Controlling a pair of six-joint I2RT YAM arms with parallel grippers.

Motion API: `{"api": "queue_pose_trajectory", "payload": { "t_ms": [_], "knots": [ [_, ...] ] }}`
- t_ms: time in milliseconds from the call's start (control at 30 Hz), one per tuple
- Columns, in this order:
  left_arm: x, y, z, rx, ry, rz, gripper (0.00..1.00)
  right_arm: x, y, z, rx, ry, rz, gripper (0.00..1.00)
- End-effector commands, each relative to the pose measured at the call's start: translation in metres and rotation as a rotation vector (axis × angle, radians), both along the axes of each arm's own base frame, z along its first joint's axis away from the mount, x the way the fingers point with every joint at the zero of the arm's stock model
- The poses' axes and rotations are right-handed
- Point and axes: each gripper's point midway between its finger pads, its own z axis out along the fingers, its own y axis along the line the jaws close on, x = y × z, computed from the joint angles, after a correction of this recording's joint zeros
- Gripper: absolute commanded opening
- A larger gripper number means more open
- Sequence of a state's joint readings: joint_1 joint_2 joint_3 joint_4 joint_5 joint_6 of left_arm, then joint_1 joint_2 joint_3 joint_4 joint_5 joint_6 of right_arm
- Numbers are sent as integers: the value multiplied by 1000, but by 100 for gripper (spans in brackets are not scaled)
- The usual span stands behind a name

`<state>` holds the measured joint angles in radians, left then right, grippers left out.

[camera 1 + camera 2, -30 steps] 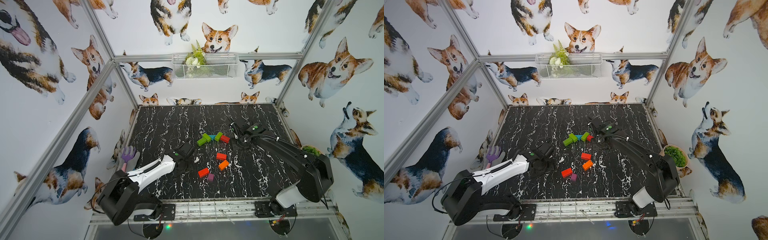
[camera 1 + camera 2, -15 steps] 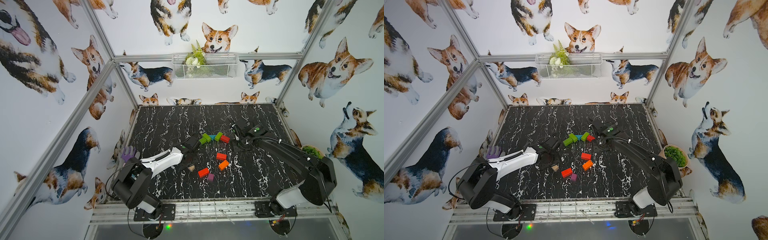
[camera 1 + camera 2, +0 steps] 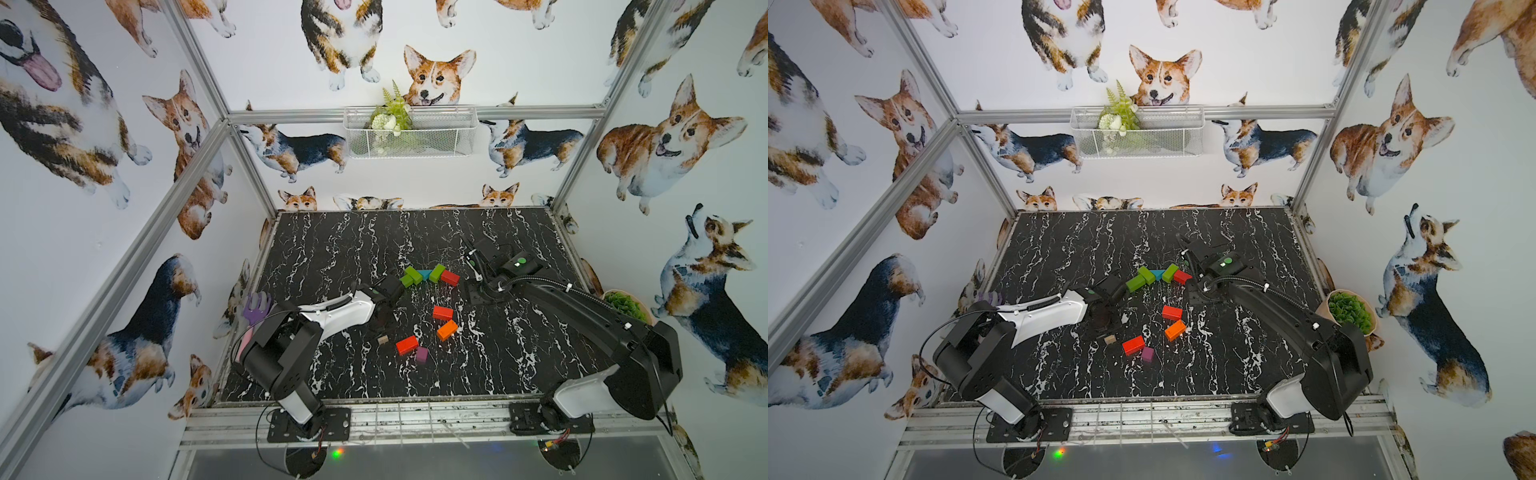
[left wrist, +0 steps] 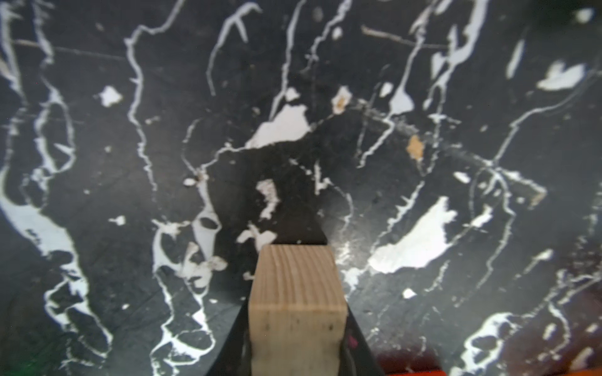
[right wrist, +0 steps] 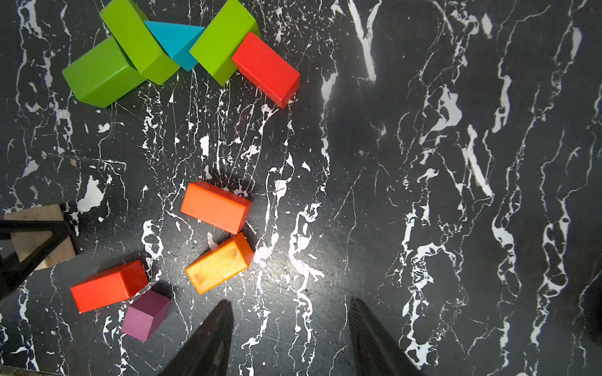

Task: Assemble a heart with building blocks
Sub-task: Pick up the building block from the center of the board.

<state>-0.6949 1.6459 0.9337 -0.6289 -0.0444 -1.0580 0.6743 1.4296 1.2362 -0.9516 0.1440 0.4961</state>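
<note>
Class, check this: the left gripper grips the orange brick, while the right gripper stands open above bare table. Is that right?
No: the left gripper grips the beige brick, as the left wrist view shows; the right gripper stands open above bare table.

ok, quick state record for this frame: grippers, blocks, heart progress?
left gripper: shut on beige block
right gripper: open, empty, over the table beside the blocks
joined top row: three green blocks, teal triangle, end red block
lying apart: middle red block, orange block, near red block, purple cube
heart: top joined, outline not closed
</note>
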Motion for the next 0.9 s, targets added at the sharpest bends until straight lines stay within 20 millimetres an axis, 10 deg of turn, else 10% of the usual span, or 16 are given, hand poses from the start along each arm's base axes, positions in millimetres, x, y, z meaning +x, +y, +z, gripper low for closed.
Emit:
{"api": "queue_pose_trajectory", "payload": {
  "t_ms": [0,267,500,867],
  "knots": [
    [10,-11,6,-41,-25,26,16,-4,-1,-1,13,11,-17,59],
    [25,-48,4,-123,-31,21,13,-10,2,-3,21,14,-10,59],
    [22,-40,20,-113,-56,13,56,-11,46,-3,38,19,66,62],
    [7,88,80,-63,-199,156,63,-26,171,-43,35,98,232,70]
  ]
}}
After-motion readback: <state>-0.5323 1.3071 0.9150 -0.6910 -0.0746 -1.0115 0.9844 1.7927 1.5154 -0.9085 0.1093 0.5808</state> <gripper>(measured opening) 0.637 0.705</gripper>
